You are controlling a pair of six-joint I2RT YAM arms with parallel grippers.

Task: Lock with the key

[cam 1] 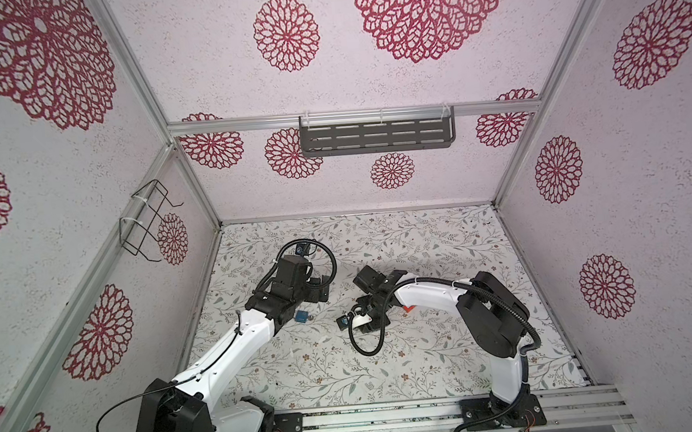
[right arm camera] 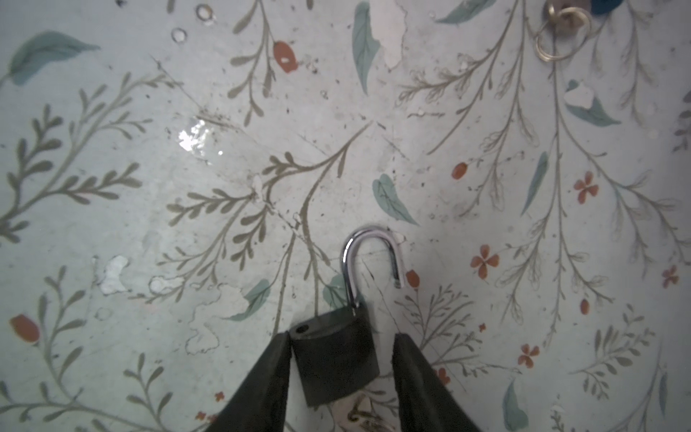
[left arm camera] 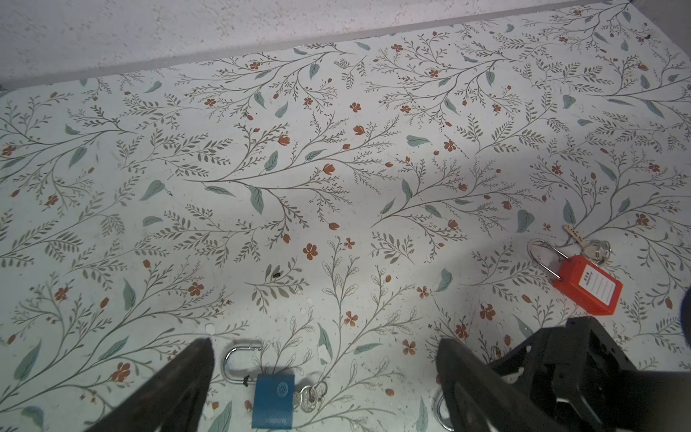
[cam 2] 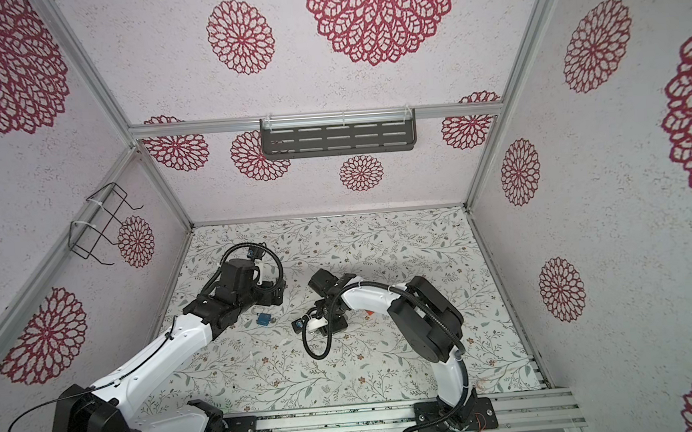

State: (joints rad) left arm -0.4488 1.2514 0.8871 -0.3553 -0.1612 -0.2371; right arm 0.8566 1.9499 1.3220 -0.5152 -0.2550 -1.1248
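Observation:
A black padlock (right arm camera: 332, 359) with its shackle (right arm camera: 370, 254) swung open lies on the floral table, a key ring (right arm camera: 359, 415) at its base. My right gripper (right arm camera: 342, 374) straddles its body: one finger (right arm camera: 269, 377) touches a corner, and a gap shows at the opposite finger. A blue padlock (left arm camera: 273, 400), also unlatched, with keys (left arm camera: 310, 396) at its side, lies under my open left gripper (left arm camera: 325, 346). In both top views the blue padlock (cam 1: 301, 317) (cam 2: 263, 319) sits between the arms, while the black one is hidden under the right gripper (cam 1: 371, 328).
A red padlock (left arm camera: 587, 284) with a key bunch (left arm camera: 594, 250) lies farther right, mostly behind the right arm in a top view (cam 1: 407, 309). A slotted shelf (cam 1: 376, 135) hangs on the back wall and a wire rack (cam 1: 149, 222) on the left wall.

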